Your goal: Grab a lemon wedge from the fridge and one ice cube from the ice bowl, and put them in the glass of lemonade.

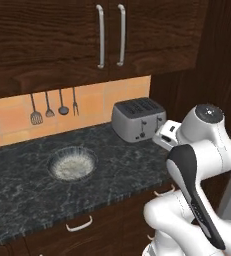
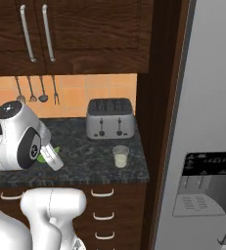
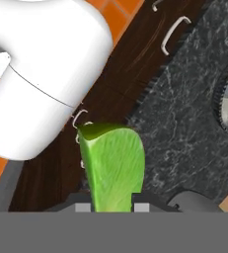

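My gripper (image 3: 113,205) is shut on the lemon wedge (image 3: 114,165), a bright lime-green wedge that stands up between the fingertips. In the right base view the gripper (image 2: 50,157) hangs low over the counter's front left, and a bit of the green wedge (image 2: 54,150) peeks out beside it. Further right on the counter, near its front edge, stands the glass of lemonade (image 2: 120,156). The ice bowl (image 1: 72,164) sits left of the arm, and its rim (image 3: 223,101) shows at the right of the hand view. The grey fridge (image 2: 207,122) stands at the right, doors closed.
A silver toaster (image 1: 138,119) stands at the back of the dark stone counter (image 1: 22,195), behind the glass. Utensils (image 1: 49,106) hang on the orange tile wall. Dark wooden cabinets (image 1: 62,35) hang above, and drawers (image 2: 104,215) lie below the counter edge.
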Available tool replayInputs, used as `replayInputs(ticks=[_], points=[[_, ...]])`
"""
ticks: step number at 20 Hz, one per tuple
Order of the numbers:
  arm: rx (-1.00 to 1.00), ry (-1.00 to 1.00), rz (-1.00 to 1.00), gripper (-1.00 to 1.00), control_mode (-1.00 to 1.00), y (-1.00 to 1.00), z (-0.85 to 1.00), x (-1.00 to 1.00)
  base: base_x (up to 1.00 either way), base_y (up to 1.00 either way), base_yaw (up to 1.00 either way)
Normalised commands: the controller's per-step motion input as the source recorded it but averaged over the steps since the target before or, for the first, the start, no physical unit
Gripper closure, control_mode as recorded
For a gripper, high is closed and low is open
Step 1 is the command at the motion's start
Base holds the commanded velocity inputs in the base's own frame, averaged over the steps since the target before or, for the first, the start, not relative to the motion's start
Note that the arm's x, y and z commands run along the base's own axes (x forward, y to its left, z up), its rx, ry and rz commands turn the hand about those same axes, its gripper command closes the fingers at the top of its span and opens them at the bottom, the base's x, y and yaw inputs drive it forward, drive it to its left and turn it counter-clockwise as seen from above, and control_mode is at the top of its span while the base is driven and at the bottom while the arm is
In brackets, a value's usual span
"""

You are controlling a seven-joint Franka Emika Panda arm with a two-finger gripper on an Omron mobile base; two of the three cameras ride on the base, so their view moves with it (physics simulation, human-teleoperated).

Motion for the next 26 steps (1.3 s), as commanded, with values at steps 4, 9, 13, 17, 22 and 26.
replayInputs(ticks=[4, 9, 13, 17, 22, 26], points=[[0.0, 0.0, 0.0, 1.0, 1.0, 0.0, 0.0, 0.0, 0.35, 0.34, -0.19], [0.0, -0.04, -0.11, 1.0, -1.0, 0.05, 0.12, 0.22, 0.14, 0.11, -0.07], [-0.11, 0.04, -0.2, 1.0, -1.0, -0.12, 0.01, 0.39, 0.0, 0.0, 0.0], [-0.27, 0.24, -0.11, 1.0, -1.0, -0.51, 0.07, 0.14, 0.0, 0.0, 0.0], [-0.28, 0.21, -0.01, 1.0, -1.0, -0.65, 0.04, 0.0, 0.0, 0.0, 0.0], [-0.36, -0.06, 0.0, 1.0, -1.0, -0.35, 0.0, 0.0, 0.0, 0.0, 0.0]])
